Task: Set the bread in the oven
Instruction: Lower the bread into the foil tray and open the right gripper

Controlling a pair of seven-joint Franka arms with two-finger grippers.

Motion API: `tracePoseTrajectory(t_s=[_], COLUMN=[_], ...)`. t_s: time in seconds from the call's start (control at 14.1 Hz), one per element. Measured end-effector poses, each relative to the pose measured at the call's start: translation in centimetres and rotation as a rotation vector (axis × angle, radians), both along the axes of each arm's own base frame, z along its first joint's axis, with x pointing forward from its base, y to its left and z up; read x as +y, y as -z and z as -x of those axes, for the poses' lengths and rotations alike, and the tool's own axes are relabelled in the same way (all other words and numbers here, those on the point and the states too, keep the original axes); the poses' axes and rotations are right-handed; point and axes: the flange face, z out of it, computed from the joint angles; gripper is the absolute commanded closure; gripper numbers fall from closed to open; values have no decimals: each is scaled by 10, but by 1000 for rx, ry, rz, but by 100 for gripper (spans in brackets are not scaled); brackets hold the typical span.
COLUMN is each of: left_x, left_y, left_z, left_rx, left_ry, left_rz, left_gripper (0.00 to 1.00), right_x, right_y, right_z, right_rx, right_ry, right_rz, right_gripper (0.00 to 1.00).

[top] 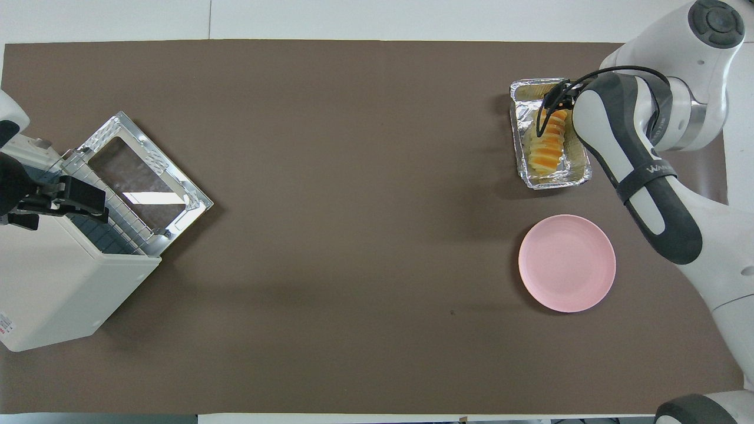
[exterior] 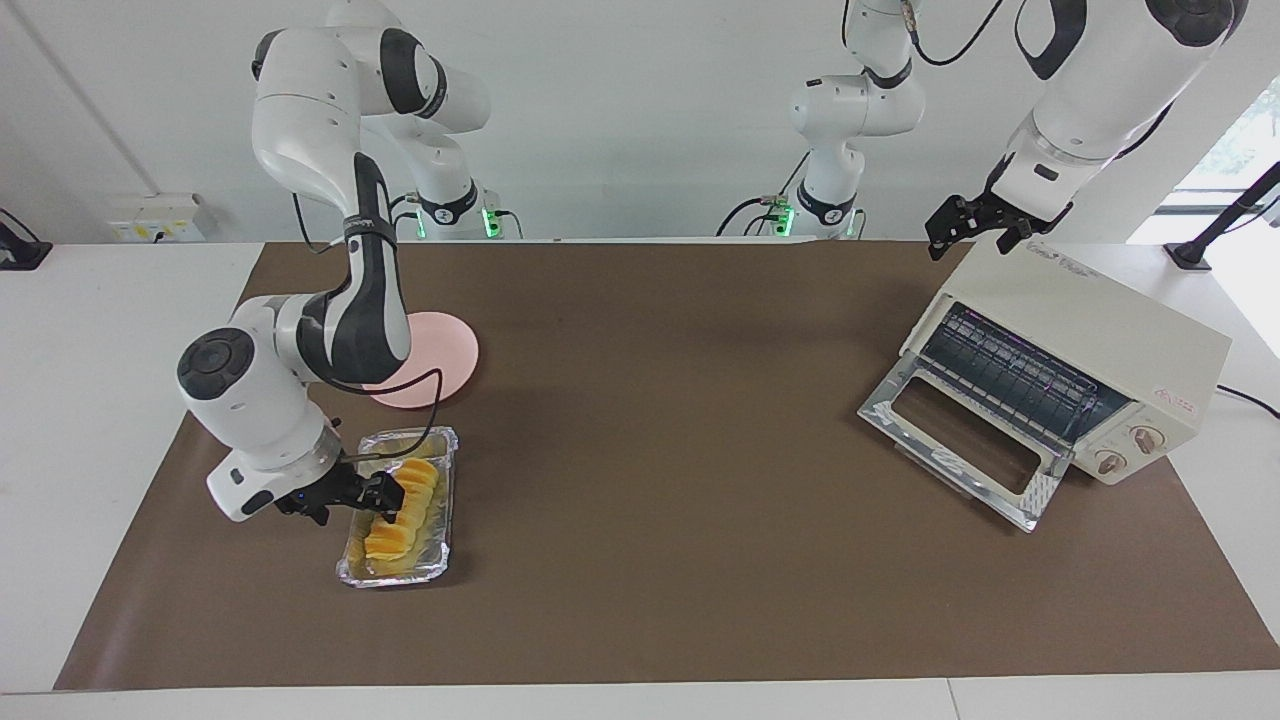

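Yellow-orange bread [exterior: 402, 515] lies in the foil tray [exterior: 436, 560], with the right gripper [exterior: 388, 505] open above it.

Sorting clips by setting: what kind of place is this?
Likely a robotics lab set up as a mock kitchen: two arms at a table with a brown mat, an oven, and bread in a foil tray.

Bread [exterior: 405, 512] in tray [exterior: 440, 560]; oven [exterior: 1080, 340] open

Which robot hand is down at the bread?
The right hand is down at the bread in the foil tray. The left hand is up over the oven.
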Motion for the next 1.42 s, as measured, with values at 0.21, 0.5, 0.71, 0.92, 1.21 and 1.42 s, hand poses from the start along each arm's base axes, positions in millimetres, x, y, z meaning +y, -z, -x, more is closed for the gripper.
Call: tracePoseTrajectory(t_s=[0.21, 0.5, 0.71, 0.92, 1.21, 1.42], left_x=[0, 0, 0, 0, 0, 0], left_y=[0, 0, 0, 0, 0, 0], left_z=[0, 0, 0, 0, 0, 0], left_rx=[0, 0, 0, 0, 0, 0], left_ry=[0, 0, 0, 0, 0, 0], left_rz=[0, 0, 0, 0, 0, 0], left_gripper=[0, 0, 0, 0, 0, 0], right_x=[-2, -4, -3, 1, -1, -1], right_y=[19, 44, 41, 39, 38, 38], right_z=[4, 12, 12, 12, 12, 12], right_rx=[10, 13, 7, 4, 3, 3], right_ry=[-26, -58, -61, -66, -63, -63], right_rz=[28, 54, 53, 53, 54, 54], right_gripper=[0, 61, 100, 100, 100, 100])
